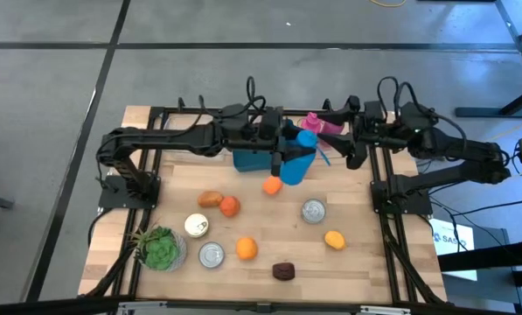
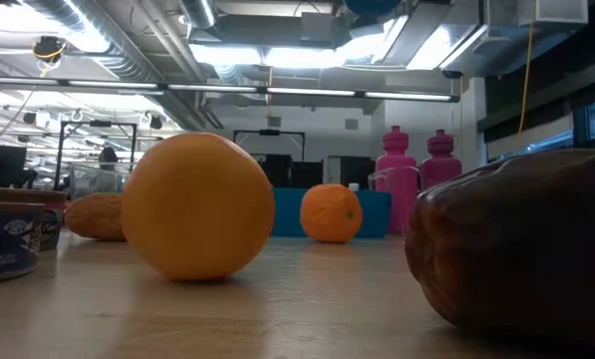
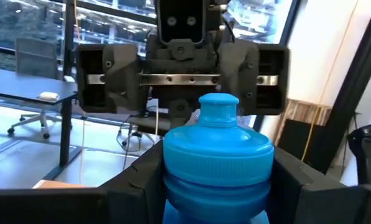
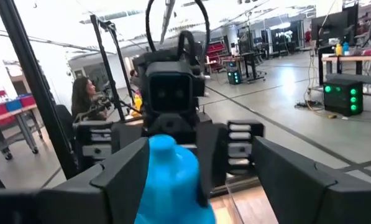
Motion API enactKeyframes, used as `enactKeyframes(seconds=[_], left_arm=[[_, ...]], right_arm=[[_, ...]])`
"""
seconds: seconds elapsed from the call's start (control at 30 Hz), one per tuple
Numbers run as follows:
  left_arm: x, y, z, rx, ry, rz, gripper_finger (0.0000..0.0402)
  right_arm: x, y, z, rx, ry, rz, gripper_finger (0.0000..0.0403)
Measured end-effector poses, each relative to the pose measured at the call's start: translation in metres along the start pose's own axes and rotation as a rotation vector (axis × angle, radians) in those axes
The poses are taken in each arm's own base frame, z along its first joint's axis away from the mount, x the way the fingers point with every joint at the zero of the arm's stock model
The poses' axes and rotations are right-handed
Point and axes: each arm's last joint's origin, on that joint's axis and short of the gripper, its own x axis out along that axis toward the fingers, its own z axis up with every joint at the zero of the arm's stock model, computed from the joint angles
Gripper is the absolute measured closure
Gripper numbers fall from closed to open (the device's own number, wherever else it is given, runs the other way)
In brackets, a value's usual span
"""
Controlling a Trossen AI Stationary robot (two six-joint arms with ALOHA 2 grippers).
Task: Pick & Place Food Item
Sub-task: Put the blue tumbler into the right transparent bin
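A blue bottle (image 1: 300, 164) with a lighter blue screw cap (image 3: 217, 146) hangs in the air over the table's far middle, and my left gripper (image 1: 287, 163) is shut on it. My right gripper (image 1: 342, 150) faces it from the table's right, a short way off and about as high. Its fingers are open, and in the right wrist view the cap (image 4: 166, 177) shows between them. Food items lie on the wooden table (image 1: 365, 262); no gripper touches them. My left gripper pinches the bottle's body just under the cap (image 3: 173, 186) between its two fingers (image 3: 132, 183). The fingers come about level from the table's left and lie across the bottle. The bottle is lifted clear of the table, its cap end up.
A blue bin (image 1: 247, 160) and pink bottles (image 1: 317, 122) stand at the far middle. Oranges (image 1: 272, 185) (image 1: 246, 248) (image 1: 334, 239), a reddish fruit (image 1: 230, 206), a brown item (image 1: 210, 199), cans (image 1: 313, 211) (image 1: 211, 255), a plant (image 1: 160, 248) and a dark item (image 1: 283, 270) lie nearer.
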Motion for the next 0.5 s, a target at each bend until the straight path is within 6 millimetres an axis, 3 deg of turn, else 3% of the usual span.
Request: enactKeyframes(seconds=[0.5], left_arm=[[0.0, 0.0044, 0.0055, 0.037, -0.053, -0.02, 0.0228]], right_arm=[[0.0033, 0.0056, -0.0012, -0.016, -0.005, 0.045, 0.0167]])
